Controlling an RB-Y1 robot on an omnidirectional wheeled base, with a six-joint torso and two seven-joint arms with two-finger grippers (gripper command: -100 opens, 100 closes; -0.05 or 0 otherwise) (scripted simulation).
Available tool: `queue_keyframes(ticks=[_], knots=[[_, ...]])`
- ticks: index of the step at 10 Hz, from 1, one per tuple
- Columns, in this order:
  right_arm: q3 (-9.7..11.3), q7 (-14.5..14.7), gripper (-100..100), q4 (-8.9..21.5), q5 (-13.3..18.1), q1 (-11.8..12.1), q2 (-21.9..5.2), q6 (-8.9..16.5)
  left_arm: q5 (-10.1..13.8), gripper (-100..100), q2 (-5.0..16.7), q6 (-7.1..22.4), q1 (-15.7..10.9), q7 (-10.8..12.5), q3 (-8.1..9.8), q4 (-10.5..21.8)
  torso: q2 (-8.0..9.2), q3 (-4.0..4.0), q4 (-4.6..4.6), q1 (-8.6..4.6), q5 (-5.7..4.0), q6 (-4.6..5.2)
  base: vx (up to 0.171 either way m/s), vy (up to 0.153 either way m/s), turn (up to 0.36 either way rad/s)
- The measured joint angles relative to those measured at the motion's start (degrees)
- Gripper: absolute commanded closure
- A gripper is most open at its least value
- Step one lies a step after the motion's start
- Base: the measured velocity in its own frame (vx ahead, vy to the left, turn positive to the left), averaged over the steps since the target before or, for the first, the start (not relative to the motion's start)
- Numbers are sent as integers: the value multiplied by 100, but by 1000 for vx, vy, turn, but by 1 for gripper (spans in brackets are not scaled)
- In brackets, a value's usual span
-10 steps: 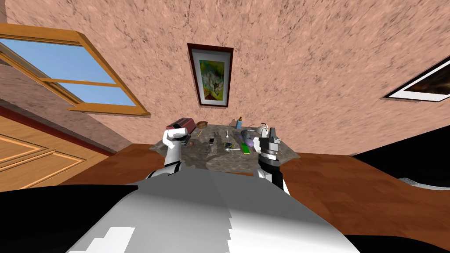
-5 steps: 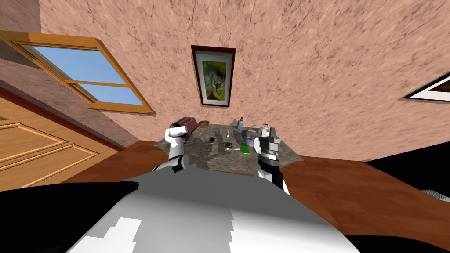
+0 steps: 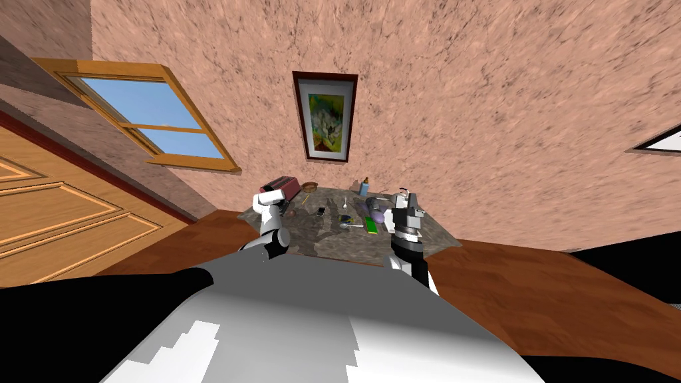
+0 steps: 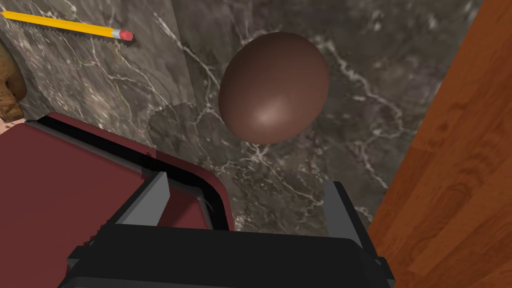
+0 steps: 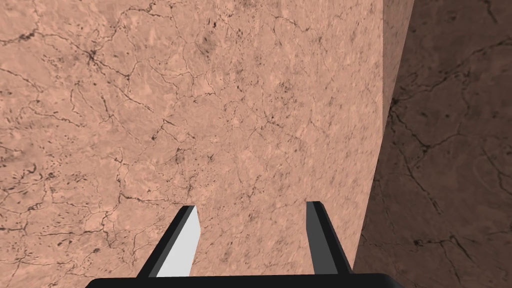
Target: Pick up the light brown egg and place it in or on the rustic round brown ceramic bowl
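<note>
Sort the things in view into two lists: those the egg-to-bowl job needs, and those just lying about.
Needed for the job:
brown egg
brown bowl
left gripper, open, facing the egg

Just lying about:
yellow pencil
dark red toaster
blue bottle
right gripper, open

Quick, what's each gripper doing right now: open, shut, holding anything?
Left gripper: open, holding nothing; the brown egg lies ahead of it.
Right gripper: open, holding nothing.
</note>
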Motion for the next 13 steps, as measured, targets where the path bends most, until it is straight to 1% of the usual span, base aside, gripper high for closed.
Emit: queue_keyframes(ticks=[1, 2, 3, 4, 5, 6, 7, 8, 9, 10, 11, 12, 13], knots=[[0, 0, 0, 0, 0, -1, 0, 0, -87, -100, 11, -132, -178, -123, 139, 227, 1, 1, 1, -5, -2, 4, -10, -22, -13], [0, 0, 0, 0, 0, -1, 0, 0, -110, -100, 9, -164, -238, -182, 197, 369, 0, 0, 0, 0, 0, 4, -14, -42, 142], [0, 0, 0, 0, 0, 0, 0, 0, -267, -100, -20, -277, -422, -310, 351, 566, 0, 0, 0, -5, -2, 1, -23, -46, 78], [0, 0, 0, 0, 0, -1, 0, 0, -360, -100, -56, -373, -570, -434, 489, 738, 3, 2, 1, -8, -2, 4, -14, -21, -25], [0, 0, 0, 0, 0, -1, 0, 0, -374, -100, -71, -411, -610, -506, 554, 866, 2, 1, 0, -1, -1, 4, -23, -36, 86], [0, 0, 0, 0, 0, 0, 0, 0, -515, -100, -99, -538, -760, -645, 714, 1035, 4, 2, 1, -4, -1, 2, -20, -41, 106], [0, 0, 0, 0, 0, -1, 0, 0, -598, -100, -97, -636, -933, -782, 862, 1221, 3, 2, 1, -5, -2, 3, -3, -24, 16], [0, 0, 0, 0, 0, -1, 0, 0, -622, -100, -68, -700, -1020, -839, 927, 1460, -1, -1, 0, -1, -1, 4, -20, -45, 103], [0, 0, 0, 0, 0, 0, 0, 0, -765, -100, -86, -830, -1194, -970, 1089, 1693, 1, 1, 0, -7, -2, 2, -22, -49, 83], [1, 0, 0, 0, 0, -1, 0, 0, -844, -100, -155, -864, -1312, -1134, 1236, 1777, 3, 2, 1, -9, -3, 4, -9, -24, 8], [0, 0, 0, 0, 0, -1, 0, 0, -869, -100, -162, -881, -1374, -1208, 1296, 1892, 0, 0, 0, -2, -1, 4, -2, -7, -3], [0, 0, 0, 0, 0, -1, 0, 0, -870, 100, -162, -888, -1380, -1216, 1301, 1907, -2, -1, 0, 5, 0, 3, -3, -2, 12], [0, 0, 0, 0, 0, -1, 0, 0, -874, 100, -162, -883, -1370, -1215, 1303, 1908, -6, -1, 4, 8, 0, 10, 0, 0, 0]])
